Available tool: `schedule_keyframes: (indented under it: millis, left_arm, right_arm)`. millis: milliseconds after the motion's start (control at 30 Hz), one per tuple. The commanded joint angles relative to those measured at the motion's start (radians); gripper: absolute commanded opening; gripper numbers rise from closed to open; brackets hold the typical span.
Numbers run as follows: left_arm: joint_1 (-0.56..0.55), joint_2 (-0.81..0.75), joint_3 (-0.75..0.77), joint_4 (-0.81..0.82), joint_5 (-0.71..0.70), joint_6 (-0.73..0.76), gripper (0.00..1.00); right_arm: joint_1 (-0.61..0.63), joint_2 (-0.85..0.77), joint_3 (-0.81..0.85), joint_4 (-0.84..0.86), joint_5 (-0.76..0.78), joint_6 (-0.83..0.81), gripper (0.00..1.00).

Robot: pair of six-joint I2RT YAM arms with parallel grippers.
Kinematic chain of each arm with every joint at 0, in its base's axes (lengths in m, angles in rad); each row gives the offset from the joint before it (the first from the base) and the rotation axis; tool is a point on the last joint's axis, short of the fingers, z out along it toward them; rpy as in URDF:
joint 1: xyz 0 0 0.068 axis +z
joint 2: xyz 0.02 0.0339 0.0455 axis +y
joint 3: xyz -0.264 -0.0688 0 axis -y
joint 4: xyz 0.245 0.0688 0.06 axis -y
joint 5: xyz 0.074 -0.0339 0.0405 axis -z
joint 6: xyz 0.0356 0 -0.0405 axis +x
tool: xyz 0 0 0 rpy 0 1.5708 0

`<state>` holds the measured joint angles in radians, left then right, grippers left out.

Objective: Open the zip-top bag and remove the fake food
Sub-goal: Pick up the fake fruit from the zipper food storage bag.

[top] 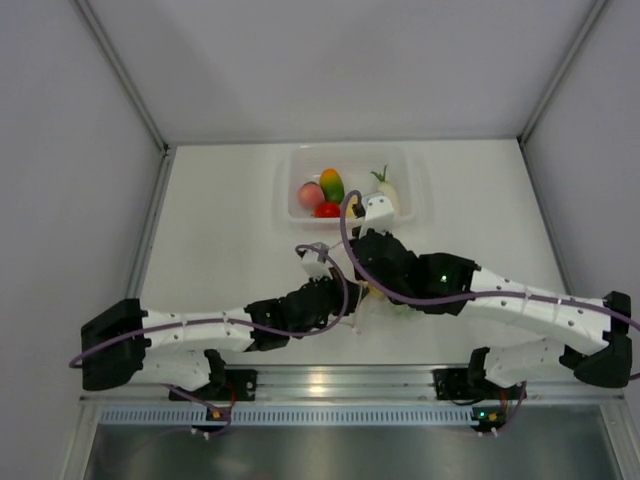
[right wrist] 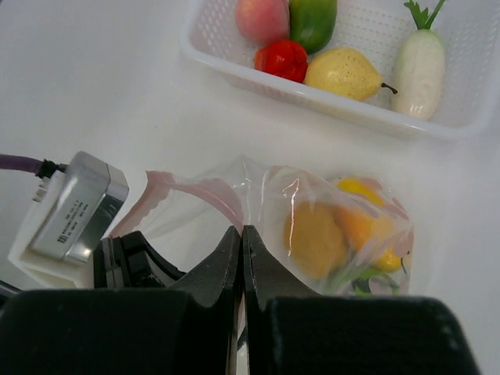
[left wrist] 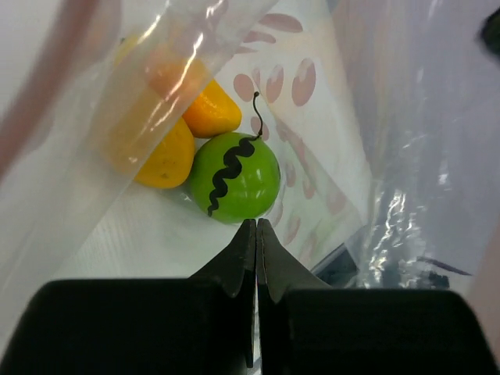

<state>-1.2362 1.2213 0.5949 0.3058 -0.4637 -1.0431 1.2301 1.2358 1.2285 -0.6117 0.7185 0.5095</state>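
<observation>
The clear zip-top bag (right wrist: 312,195) lies on the white table below the tub, its mouth with the pink zip strip (right wrist: 199,191) held open. My right gripper (right wrist: 242,228) is shut on that strip's edge. My left gripper (left wrist: 256,221) is inside the mouth with its fingers shut. Its tips are still short of a green fake fruit with a black wavy stripe (left wrist: 236,176), and nothing shows between them. An orange piece (left wrist: 211,113) and a yellow piece (left wrist: 160,152) lie behind it in the bag. In the top view both arms cover the bag.
A rigid clear tub (top: 350,150) stands at the back of the table. It holds a pink peach (right wrist: 262,17), a green mango (right wrist: 312,19), a red pepper (right wrist: 283,58), a yellow pear (right wrist: 344,72) and a white radish (right wrist: 419,66). Grey walls enclose the table.
</observation>
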Motion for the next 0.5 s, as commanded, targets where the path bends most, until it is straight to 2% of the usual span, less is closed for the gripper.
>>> schedule_keyframes:
  millis: [0, 300, 467]
  left_arm:
    - [-0.008, 0.058, 0.008, 0.173, 0.000, 0.066, 0.00]
    - [-0.003, 0.197, 0.106, 0.152, -0.004, 0.153, 0.00]
    - [0.000, 0.199, 0.210, -0.035, -0.052, 0.199, 0.00]
  right_arm:
    - [-0.032, -0.067, 0.000, 0.079, -0.050, -0.037, 0.00]
    - [-0.035, -0.177, -0.081, 0.196, -0.217, -0.078, 0.00]
    - [-0.035, -0.246, -0.096, 0.231, -0.332, -0.072, 0.00]
